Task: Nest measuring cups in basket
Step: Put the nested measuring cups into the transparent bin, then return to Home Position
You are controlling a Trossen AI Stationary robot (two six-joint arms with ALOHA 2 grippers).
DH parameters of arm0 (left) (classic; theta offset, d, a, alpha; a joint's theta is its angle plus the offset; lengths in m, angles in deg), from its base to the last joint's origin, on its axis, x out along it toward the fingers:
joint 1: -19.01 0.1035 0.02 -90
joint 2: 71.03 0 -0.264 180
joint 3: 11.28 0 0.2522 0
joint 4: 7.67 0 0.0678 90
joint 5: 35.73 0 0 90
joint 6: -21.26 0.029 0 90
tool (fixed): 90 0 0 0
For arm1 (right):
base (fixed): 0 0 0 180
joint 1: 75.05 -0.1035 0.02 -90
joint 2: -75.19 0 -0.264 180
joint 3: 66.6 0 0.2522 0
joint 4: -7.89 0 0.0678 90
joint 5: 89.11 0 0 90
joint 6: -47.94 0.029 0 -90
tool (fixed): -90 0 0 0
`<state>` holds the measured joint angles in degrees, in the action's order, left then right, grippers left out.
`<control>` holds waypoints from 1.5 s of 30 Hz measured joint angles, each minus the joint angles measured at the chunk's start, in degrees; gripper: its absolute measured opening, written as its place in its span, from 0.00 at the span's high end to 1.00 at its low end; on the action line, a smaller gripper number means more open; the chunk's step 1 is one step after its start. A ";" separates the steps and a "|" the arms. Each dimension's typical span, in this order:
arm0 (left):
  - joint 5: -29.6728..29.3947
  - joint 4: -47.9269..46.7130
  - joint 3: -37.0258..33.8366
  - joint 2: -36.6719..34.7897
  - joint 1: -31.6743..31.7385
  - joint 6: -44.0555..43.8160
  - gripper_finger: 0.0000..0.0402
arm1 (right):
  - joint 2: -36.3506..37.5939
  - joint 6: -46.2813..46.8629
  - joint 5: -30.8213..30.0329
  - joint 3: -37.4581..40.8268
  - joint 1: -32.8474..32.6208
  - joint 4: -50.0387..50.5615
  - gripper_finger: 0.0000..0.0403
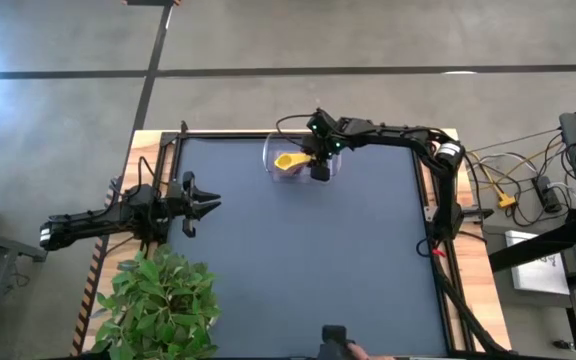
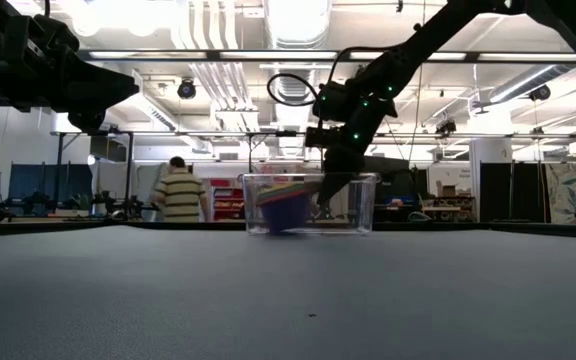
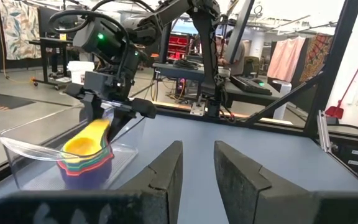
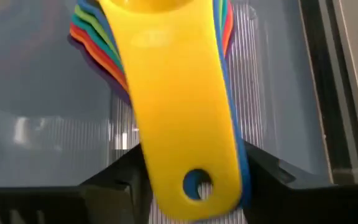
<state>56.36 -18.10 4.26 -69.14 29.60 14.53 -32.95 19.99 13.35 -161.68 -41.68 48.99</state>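
Observation:
The clear basket (image 1: 269,150) stands near the table's far edge, at its middle. Inside it, the cups sit nested in one stack (image 3: 84,163), their coloured handles (image 4: 95,34) fanned out and the yellow cup (image 1: 288,160) on top. My right gripper (image 1: 319,170) reaches down into the basket and is opening around the yellow cup's handle. My left gripper (image 1: 211,205) hovers open over the table's left side, well away from the basket. My right gripper is letting go of the yellow cup's flat handle near its free end, by the hole (image 4: 197,184), with one finger (image 4: 120,177) beside each long edge. The fingers slant down from above on the table's right side and lie along the handle. The cup's bowl sits in the nested stack inside the basket.
A potted plant (image 1: 158,300) stands at the table's near left corner. A dark object (image 1: 336,342) sits at the near edge. The dark mat (image 1: 308,260) lies between the basket and the near edge. A person (image 2: 180,195) stands far behind the table.

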 joint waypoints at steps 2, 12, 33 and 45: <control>0.00 -0.02 0.00 0.00 0.00 -0.01 0.81 | 0.13 -0.02 -0.08 0.03 -0.02 0.04 0.54; 0.00 0.00 0.00 0.00 0.00 0.01 0.81 | 6.36 -1.65 -6.85 0.17 -0.09 3.28 0.49; -0.01 0.00 0.00 0.02 -0.02 0.01 0.81 | 56.50 13.71 12.94 27.19 -0.39 -12.72 0.56; 0.00 0.00 0.00 0.00 -0.02 0.01 0.81 | 81.62 21.02 13.02 43.50 -0.46 -19.25 0.62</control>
<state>56.36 -18.10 4.26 -69.14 29.58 14.54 48.67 41.02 26.37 -118.19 -42.14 29.73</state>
